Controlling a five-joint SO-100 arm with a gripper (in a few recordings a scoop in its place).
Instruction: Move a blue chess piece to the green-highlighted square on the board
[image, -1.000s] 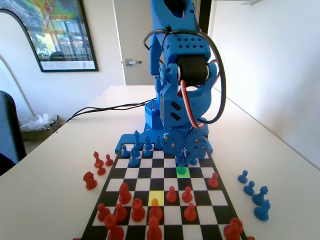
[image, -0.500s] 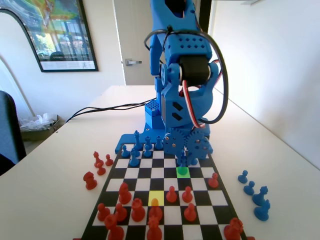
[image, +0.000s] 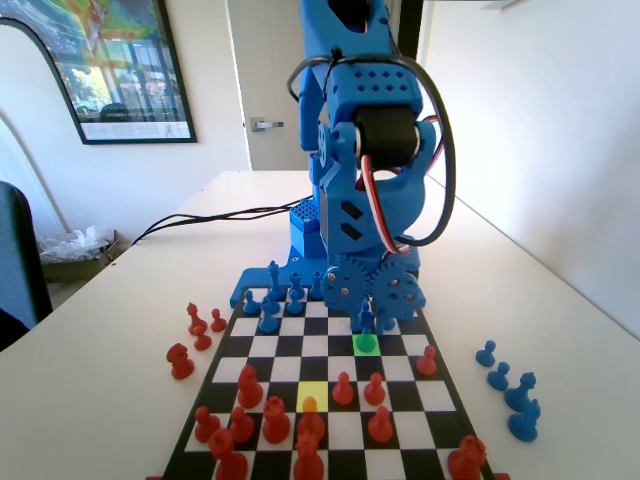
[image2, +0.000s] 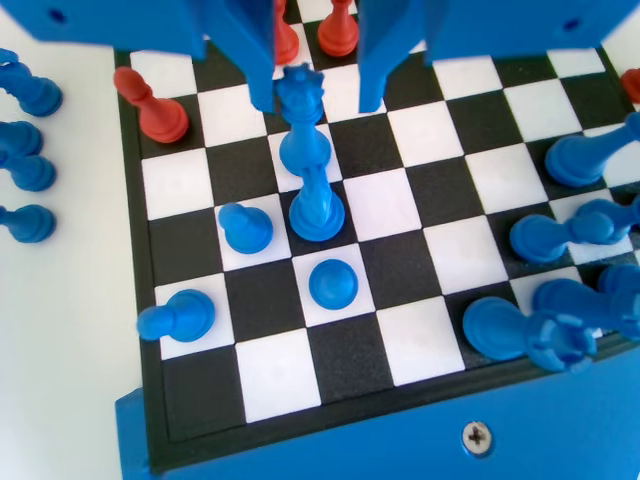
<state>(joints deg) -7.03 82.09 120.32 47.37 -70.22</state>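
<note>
Over the near rows of the board (image2: 180, 345), as your wrist view shows them, the gripper (image2: 315, 95) hangs with its two blue jaws apart, one on each side of the crown of a tall spired blue piece (image2: 310, 165); neither jaw can be seen to touch it, and nothing is held. That tall piece stands upright on a white square. You will find short blue pawns close by in the same view: one blue chess piece (image2: 245, 227) on the white square below and to the left of the tall piece's base, another (image2: 332, 283) on the white square two below it, and a third (image2: 178, 316) standing upright on a white square near the board's left edge. Red pieces (image2: 152, 105) stand farther up the board, and more blue pieces sit on the table off the board's left side and crowd the squares at the right. From your fixed view, the blue arm (image: 365, 150) stands at the far end with the gripper (image: 368, 318) low over the board, just behind the green-highlighted square (image: 366, 344). A small blue piece shows between the jaws there; it rests on the green square. A yellow square (image: 312, 393) lies nearer the camera, among red pieces. Captured blue pieces (image: 510, 390) stand on the table to the right of the board in that view.
</note>
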